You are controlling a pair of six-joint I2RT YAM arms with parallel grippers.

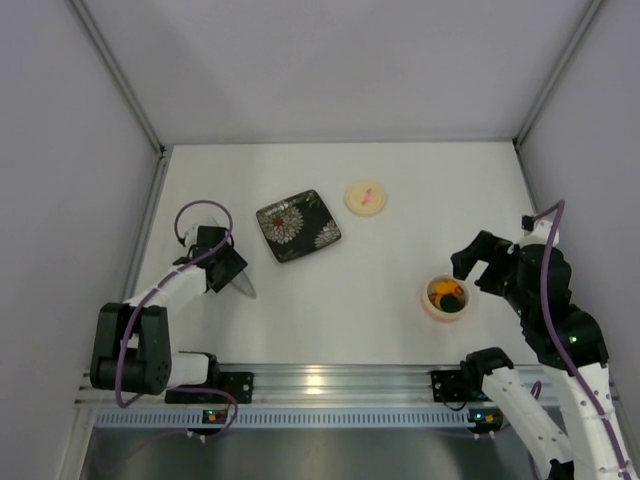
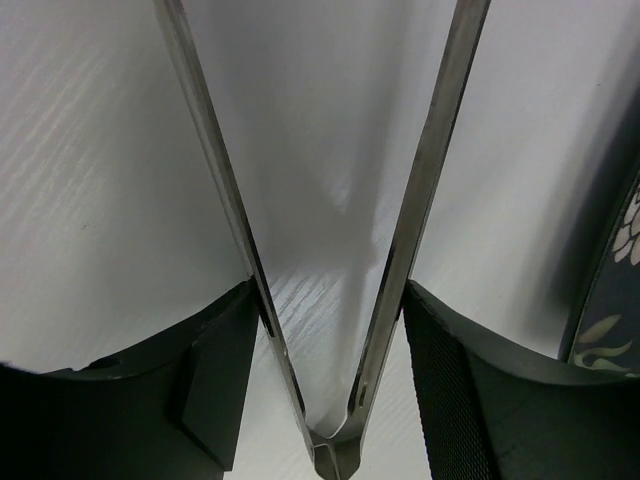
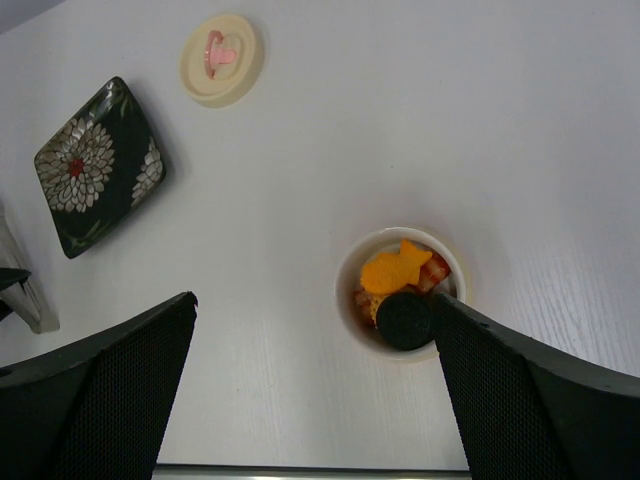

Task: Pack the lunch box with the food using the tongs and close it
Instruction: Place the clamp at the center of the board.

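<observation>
You are finishing the packing step, by the look of it: the plate [image 3: 95,170] is showing no loose pieces, and the food [image 3: 392,270] is sitting in the box [image 3: 345,275] near the right arm.

The left gripper [image 2: 330,290] is holding the tongs [image 2: 215,180]. Its fingers [image 2: 215,380] are bearing on the outside of both arms, just above the joint. The right gripper [image 3: 312,300] is hanging spread wide and empty, high above the table, beside the box.

The next move is probably closing. That is calling for parking the tongs on the table [image 1: 380,260], then fetching the lid [image 3: 222,60], which is lying well apart from the box, beside the plate.

The tongs are thin, polished metal, springy in a V. The lid is a flat cream disc with a pink mark, offering little edge to pinch. The box is round and smooth-walled. The food is filling it close to the rim: an orange fish shape and a dark disc on top.
</observation>
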